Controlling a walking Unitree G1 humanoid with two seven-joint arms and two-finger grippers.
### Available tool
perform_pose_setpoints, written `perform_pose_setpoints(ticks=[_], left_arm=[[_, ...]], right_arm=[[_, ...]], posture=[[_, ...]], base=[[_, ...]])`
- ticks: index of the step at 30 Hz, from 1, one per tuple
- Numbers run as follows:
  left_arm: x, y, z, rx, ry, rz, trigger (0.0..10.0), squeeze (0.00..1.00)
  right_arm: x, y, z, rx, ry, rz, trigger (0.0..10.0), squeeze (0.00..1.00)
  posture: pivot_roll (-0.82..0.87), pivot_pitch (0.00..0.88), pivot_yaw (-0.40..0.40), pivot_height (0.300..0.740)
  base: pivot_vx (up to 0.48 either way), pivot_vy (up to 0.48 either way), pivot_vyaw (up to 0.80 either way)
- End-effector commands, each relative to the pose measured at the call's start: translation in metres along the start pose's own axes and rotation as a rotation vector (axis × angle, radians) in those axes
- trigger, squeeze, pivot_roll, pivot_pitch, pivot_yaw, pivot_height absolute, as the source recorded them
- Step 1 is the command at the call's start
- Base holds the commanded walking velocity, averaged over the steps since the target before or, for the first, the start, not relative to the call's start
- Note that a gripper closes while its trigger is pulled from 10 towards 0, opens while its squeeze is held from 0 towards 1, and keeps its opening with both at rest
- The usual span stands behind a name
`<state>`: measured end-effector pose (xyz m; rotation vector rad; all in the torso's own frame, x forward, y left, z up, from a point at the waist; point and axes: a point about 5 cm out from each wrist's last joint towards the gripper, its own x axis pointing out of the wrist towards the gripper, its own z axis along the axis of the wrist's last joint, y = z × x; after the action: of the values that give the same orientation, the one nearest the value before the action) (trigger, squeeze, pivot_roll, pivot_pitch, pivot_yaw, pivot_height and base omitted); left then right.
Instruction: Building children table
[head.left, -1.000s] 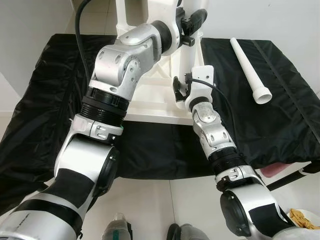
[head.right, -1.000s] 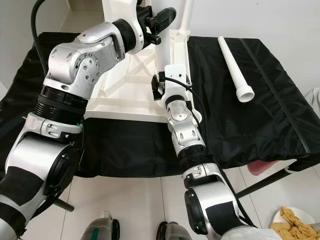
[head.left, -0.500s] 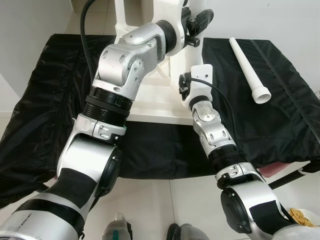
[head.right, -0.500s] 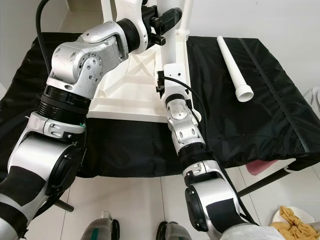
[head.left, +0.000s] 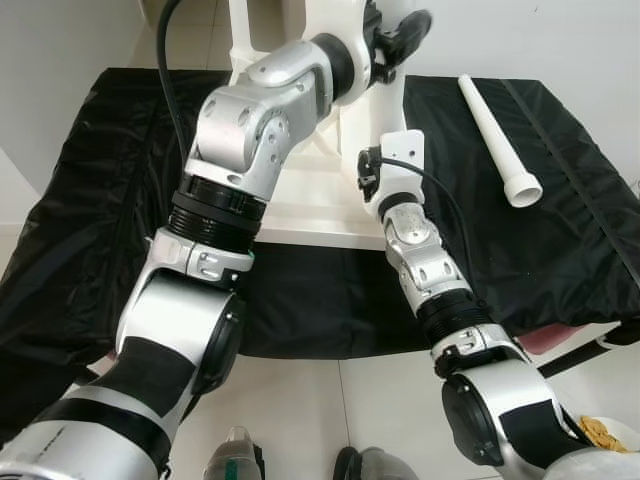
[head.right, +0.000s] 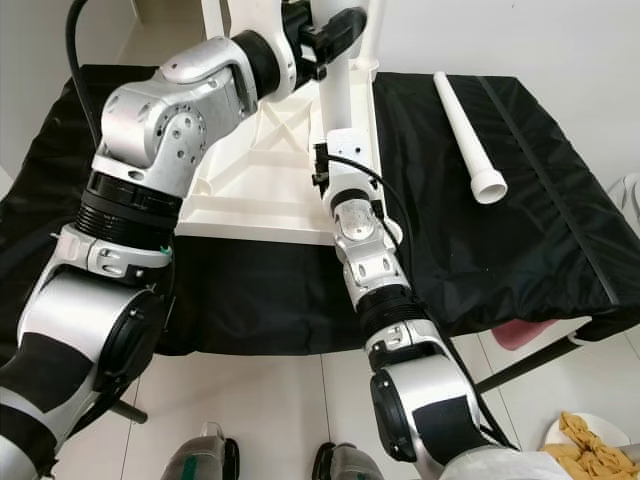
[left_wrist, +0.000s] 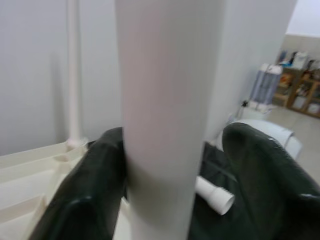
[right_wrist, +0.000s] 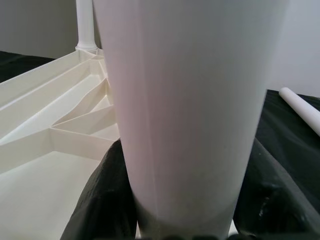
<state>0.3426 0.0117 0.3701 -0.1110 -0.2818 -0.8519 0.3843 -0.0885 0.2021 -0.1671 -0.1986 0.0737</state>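
White plastic upright table leg (head.right: 338, 95) is held in the air above the white ribbed plastic tabletop (head.right: 262, 170), which lies underside up on the black cloth-covered work surface (head.right: 540, 190). Both grippers are around this one leg. Right gripper (right_wrist: 185, 200) holds it low, black fingers (right_wrist: 107, 195) pressed against either side of the tube: clamped. Left gripper (left_wrist: 170, 165) is open around the same leg higher up; one finger (left_wrist: 95, 185) touches the tube, the other sits slightly off it in the left wrist view, so I read it as letting the leg go.

Progress, judged from layout: at least two more slim white legs (head.right: 376, 30) already stand upright at the far corners of the tabletop. One loose white tapered leg with flared end (head.right: 466, 125) lies on the cloth, well apart to the right. So the held leg is likely being passed from the left gripper to the right; it is not yet in its socket. Left to do: fit the held leg and the loose leg, then turn the table upright.
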Motion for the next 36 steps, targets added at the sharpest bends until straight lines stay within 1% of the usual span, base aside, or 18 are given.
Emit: perform_pose_setpoints(ticks=[1, 3, 4, 8, 9, 13, 15, 18, 20, 21, 22, 23, 24, 27, 29, 30, 33, 36], left_arm=[[-0.001, -0.007, 0.004, -0.034, -0.014, -0.092, 10.0, 1.0], [-0.003, -0.006, 0.005, -0.068, -0.026, -0.106, 10.0, 1.0], [-0.003, -0.006, 0.005, -0.068, -0.026, -0.106, 10.0, 1.0], [-0.005, -0.003, 0.01, -0.078, -0.053, -0.102, 10.0, 1.0], [-0.005, -0.003, 0.01, -0.078, -0.053, -0.102, 10.0, 1.0], [-0.008, 0.001, 0.012, -0.095, -0.064, -0.097, 10.0, 1.0], [-0.01, 0.007, 0.01, -0.094, -0.062, -0.065, 10.0, 1.0], [-0.011, 0.01, 0.01, -0.089, -0.057, -0.047, 10.0, 1.0], [-0.013, 0.022, 0.006, -0.076, -0.043, 0.021, 10.0, 1.0], [-0.013, 0.022, 0.006, -0.076, -0.043, 0.021, 10.0, 1.0], [-0.017, 0.034, -0.003, -0.06, -0.011, 0.082, 10.0, 0.35], [-0.019, 0.038, -0.007, -0.052, 0.001, 0.098, 10.0, 0.35], [-0.021, 0.041, -0.012, -0.043, 0.018, 0.112, 10.0, 0.0], [-0.022, 0.042, -0.015, -0.037, 0.027, 0.118, 10.0, 0.0], [-0.025, 0.045, -0.023, -0.015, 0.054, 0.14, 10.0, 0.0], [-0.025, 0.045, -0.023, -0.015, 0.054, 0.14, 10.0, 0.0], [-0.031, 0.05, -0.035, 0.031, 0.094, 0.174, 10.0, 0.0], [-0.035, 0.051, -0.04, 0.057, 0.105, 0.186, 10.0, 0.0]], right_arm=[[0.002, -0.003, 0.004, 0.017, -0.017, -0.006, 10.0, 0.0], [0.002, -0.007, 0.003, 0.018, -0.014, -0.018, 10.0, 0.0], [0.002, -0.007, 0.003, 0.018, -0.014, -0.018, 10.0, 0.0], [0.003, -0.017, 0.002, 0.022, -0.014, -0.053, 10.0, 0.0], [0.003, -0.017, 0.002, 0.022, -0.014, -0.053, 10.0, 0.0], [0.005, -0.027, 0.005, 0.024, -0.028, -0.097, 10.0, 0.0], [0.007, -0.035, 0.009, 0.032, -0.04, -0.128, 10.0, 0.0], [0.007, -0.038, 0.01, 0.035, -0.046, -0.14, 10.0, 0.0], [0.008, -0.046, 0.014, 0.048, -0.06, -0.164, 10.0, 0.0], [0.008, -0.046, 0.014, 0.048, -0.06, -0.164, 10.0, 0.0], [0.006, -0.056, 0.017, 0.055, -0.087, -0.169, 10.0, 0.0], [0.005, -0.059, 0.018, 0.054, -0.099, -0.17, 10.0, 0.0], [0.004, -0.063, 0.018, 0.068, -0.108, -0.167, 10.0, 0.0], [0.004, -0.065, 0.018, 0.079, -0.112, -0.166, 10.0, 0.0], [0.001, -0.07, 0.018, 0.098, -0.13, -0.159, 10.0, 0.0], [0.001, -0.07, 0.018, 0.098, -0.13, -0.159, 10.0, 0.0], [-0.005, -0.074, 0.019, 0.115, -0.162, -0.129, 10.0, 0.0], [-0.01, -0.073, 0.02, 0.119, -0.192, -0.098, 10.0, 0.0]], posture=[[0.1, 0.033, -0.02, 0.74], [0.1, 0.031, -0.021, 0.74], [0.1, 0.031, -0.021, 0.74], [0.1, 0.029, -0.022, 0.74], [0.1, 0.029, -0.022, 0.74], [0.09, 0.022, -0.019, 0.74], [0.09, 0.018, -0.019, 0.74], [0.09, 0.018, -0.019, 0.74], [0.09, 0.011, -0.019, 0.74], [0.09, 0.011, -0.019, 0.74], [0.09, 0.011, -0.019, 0.74], [0.09, 0.007, -0.02, 0.74], [0.09, 0.007, -0.02, 0.74], [0.09, 0.005, -0.02, 0.74], [0.09, 0.005, -0.02, 0.74], [0.09, 0.005, -0.02, 0.74], [0.08, 0.006, -0.018, 0.74], [0.08, 0.009, -0.018, 0.74]], base=[[0.0, 0.0, 0.0], [0.0, 0.0, 0.0], [0.0, 0.0, 0.0], [0.0, 0.0, 0.0], [0.0, 0.0, 0.0], [0.0, 0.0, 0.0], [0.0, 0.0, 0.0], [0.0, 0.0, 0.0], [0.0, 0.0, 0.0], [0.0, 0.0, 0.0], [0.0, 0.0, 0.0], [0.0, 0.0, 0.0], [0.0, 0.0, 0.0], [0.0, 0.0, 0.0], [0.0, 0.0, 0.0], [0.0, 0.0, 0.0], [0.0, 0.0, 0.0], [0.0, 0.0, 0.0]])
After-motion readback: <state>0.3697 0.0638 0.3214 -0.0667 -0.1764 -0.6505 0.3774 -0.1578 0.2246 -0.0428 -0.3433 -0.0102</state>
